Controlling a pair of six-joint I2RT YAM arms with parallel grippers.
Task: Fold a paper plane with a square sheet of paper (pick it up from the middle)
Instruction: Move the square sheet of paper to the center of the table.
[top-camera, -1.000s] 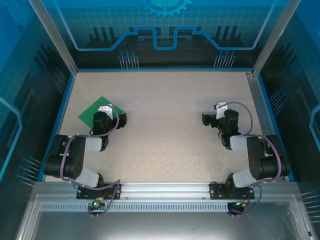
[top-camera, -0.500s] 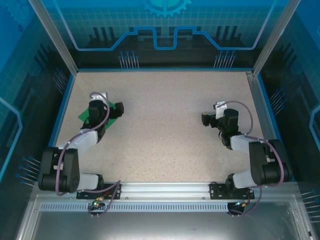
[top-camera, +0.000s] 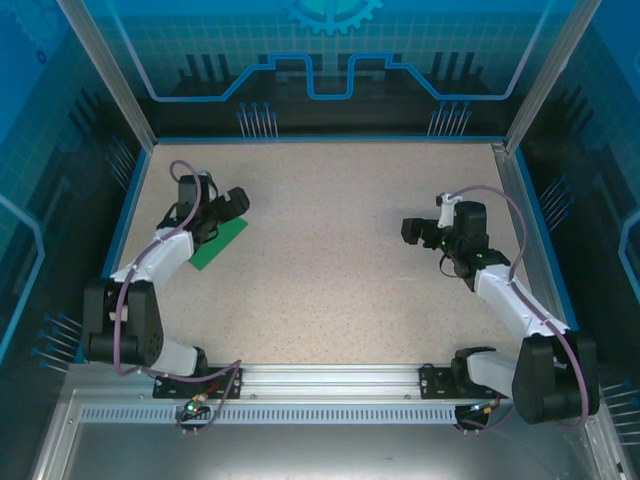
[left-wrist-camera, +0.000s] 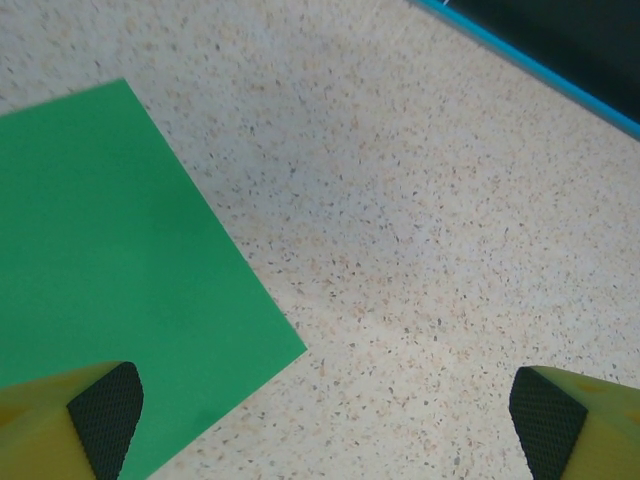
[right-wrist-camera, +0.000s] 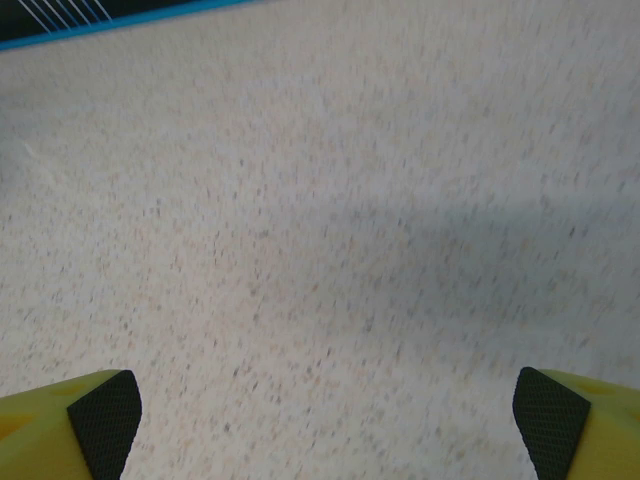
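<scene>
The square sheet of paper (top-camera: 218, 245) is bright green and lies flat and unfolded on the speckled table at the left, partly hidden under my left arm. In the left wrist view the sheet (left-wrist-camera: 110, 270) covers the left side, one corner pointing toward the middle. My left gripper (top-camera: 234, 203) hovers over the sheet's right corner and is open (left-wrist-camera: 325, 415), its left pad (left-wrist-camera: 105, 415) above the paper and its right pad over bare table. My right gripper (top-camera: 412, 230) is open (right-wrist-camera: 327, 415) over bare table at the right. The paper plane is out of view.
A blue rim (top-camera: 320, 140) and dark, blue-patterned walls enclose the table (top-camera: 330, 270). The blue edge (left-wrist-camera: 540, 70) runs across the top right of the left wrist view. The arm bases stand on the metal rail (top-camera: 320, 380) at the near edge.
My left arm has stretched out toward the back left and its gripper has turned over the sheet's right corner. The right arm has extended, its gripper rising slightly. The sheet has stayed put.
</scene>
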